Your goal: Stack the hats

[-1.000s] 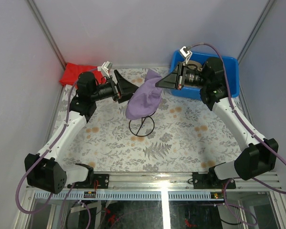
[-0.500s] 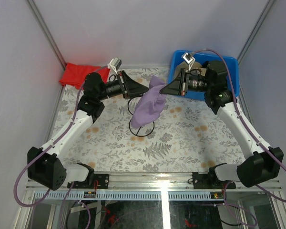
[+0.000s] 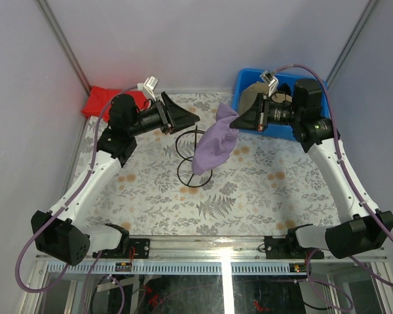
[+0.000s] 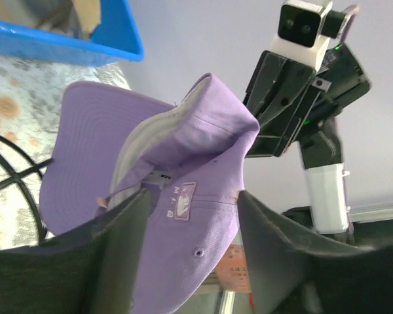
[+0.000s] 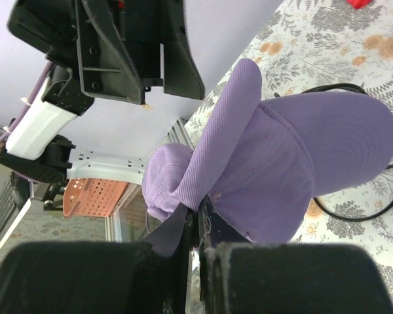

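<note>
The lavender-purple fabric baseball cap (image 3: 213, 145) hangs mid-frame above the patterned counter (image 3: 262, 190), pinched at its upper edge by the right arm's fingers (image 3: 245, 118), which are pressed together on the fabric. Its long axis droops from that pinch toward lower left, over the right side of the black wire-frame stand (image 3: 193, 167). The left arm's fingers (image 3: 185, 118) sit just left of the cap's top, spread, apart from it and holding nothing. At upper right, the blue plastic bin (image 3: 319, 91) holds what looks like a tan cap (image 3: 251, 99)
</note>
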You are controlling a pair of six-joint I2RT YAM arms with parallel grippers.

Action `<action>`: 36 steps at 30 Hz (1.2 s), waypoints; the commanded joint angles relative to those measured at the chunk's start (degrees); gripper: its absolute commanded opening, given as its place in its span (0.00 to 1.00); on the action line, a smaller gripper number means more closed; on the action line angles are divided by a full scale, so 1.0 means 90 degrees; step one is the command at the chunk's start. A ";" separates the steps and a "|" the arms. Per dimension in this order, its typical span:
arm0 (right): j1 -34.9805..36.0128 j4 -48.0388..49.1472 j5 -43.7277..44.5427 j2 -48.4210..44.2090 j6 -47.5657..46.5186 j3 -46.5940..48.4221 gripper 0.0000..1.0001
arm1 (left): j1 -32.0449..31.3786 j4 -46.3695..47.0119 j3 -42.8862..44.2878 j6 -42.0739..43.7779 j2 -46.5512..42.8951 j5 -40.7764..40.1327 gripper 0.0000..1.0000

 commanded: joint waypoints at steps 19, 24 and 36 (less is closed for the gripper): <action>-0.0448 1.0077 -0.1059 0.0525 0.8415 -0.0399 0.03 | -0.0326 0.5404 -0.1713 -0.4879 0.0132 0.0466 0.88; -0.0445 1.0100 -0.0861 0.0458 0.8296 -0.0616 0.03 | -0.0705 0.7254 -0.1763 -0.6284 0.0553 -0.0195 0.91; -0.0445 0.9573 -0.0797 0.0309 0.7730 -0.1160 0.03 | -0.1735 0.8584 -0.0911 -0.7090 0.1552 -0.1007 0.95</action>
